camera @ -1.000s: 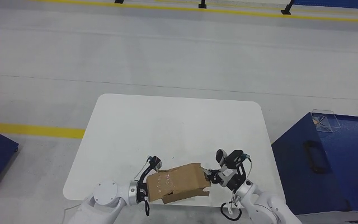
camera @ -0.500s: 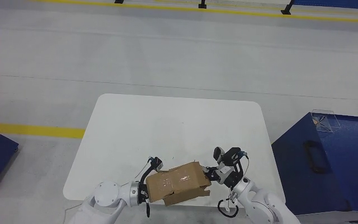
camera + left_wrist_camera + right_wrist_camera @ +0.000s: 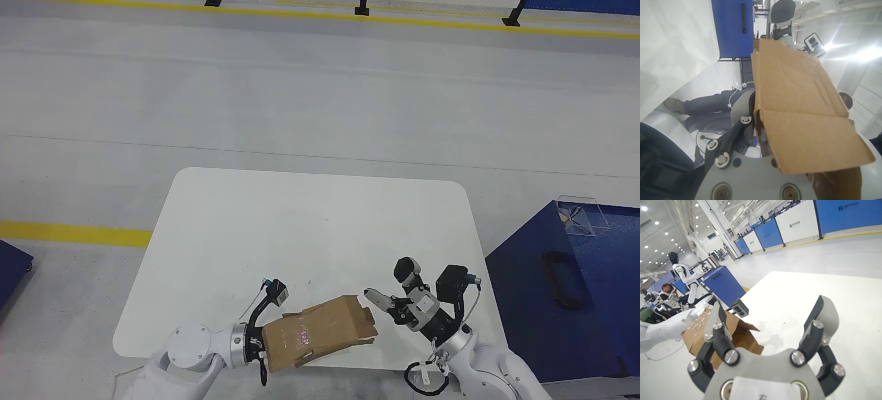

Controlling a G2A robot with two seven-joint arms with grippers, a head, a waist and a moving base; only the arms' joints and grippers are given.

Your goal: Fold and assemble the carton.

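Note:
The brown cardboard carton (image 3: 318, 332) is partly folded and hangs tilted over the table's front edge. My left gripper (image 3: 263, 338) is shut on its left end. In the left wrist view the carton's panels (image 3: 800, 106) run out from my left gripper (image 3: 756, 121); one finger (image 3: 741, 108) shows and the other is hidden behind the cardboard. My right gripper (image 3: 390, 285) stands open just right of the carton, not touching it. In the right wrist view my right gripper (image 3: 770, 313) is open with nothing between its fingers, and the carton (image 3: 745, 336) lies beside one finger.
The white table (image 3: 300, 230) stretches bare behind the carton. A blue cabinet (image 3: 570, 290) stands just off the table's right side. The carton and both grippers sit close to the table's front edge.
My right gripper, already open, moved up from the carton's right end and drew back to the right. The carton, still in the left gripper, dropped slightly at that end.

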